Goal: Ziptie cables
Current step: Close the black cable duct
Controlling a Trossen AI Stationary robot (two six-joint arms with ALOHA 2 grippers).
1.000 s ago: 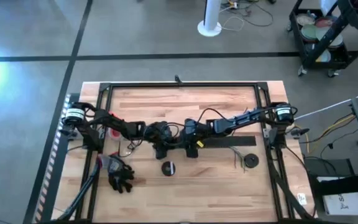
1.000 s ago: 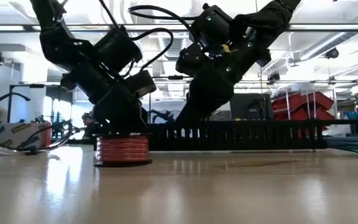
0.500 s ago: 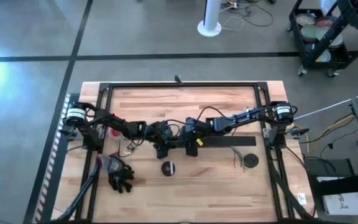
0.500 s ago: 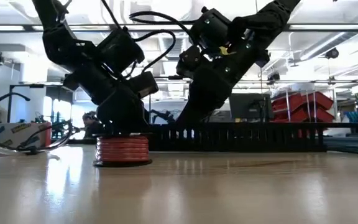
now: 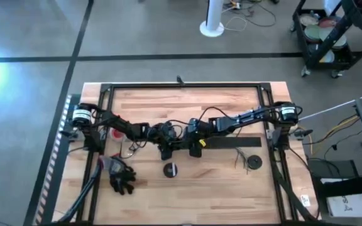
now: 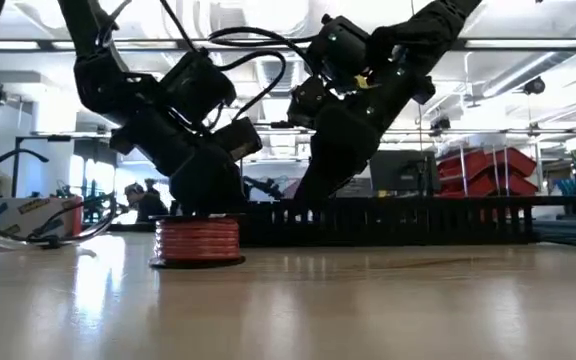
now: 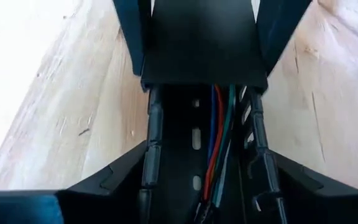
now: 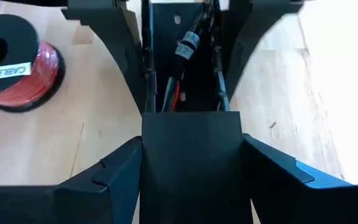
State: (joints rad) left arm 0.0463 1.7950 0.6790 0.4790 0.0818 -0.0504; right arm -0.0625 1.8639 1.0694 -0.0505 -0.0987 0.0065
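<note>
Two hands, left hand (image 5: 166, 139) and right hand (image 5: 191, 139), spread astride ribbed black duct (image 7: 194, 155) holding coloured cables (image 7: 219, 140).

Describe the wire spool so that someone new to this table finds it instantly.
Find the long black comb-toothed duct lying across the middle of the wooden table. Near its left-arm end stands the wire spool. It alone is wound with red wire, under a black top flange carrying a white label.

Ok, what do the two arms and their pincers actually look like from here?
Both arms are dark, jointed segments with black cables looping along them. The left arm has a silver round cap at its base, as does the right arm, which also carries a small yellow mark near its wrist. Each pincer has dark, flat, angular fingers.
</note>
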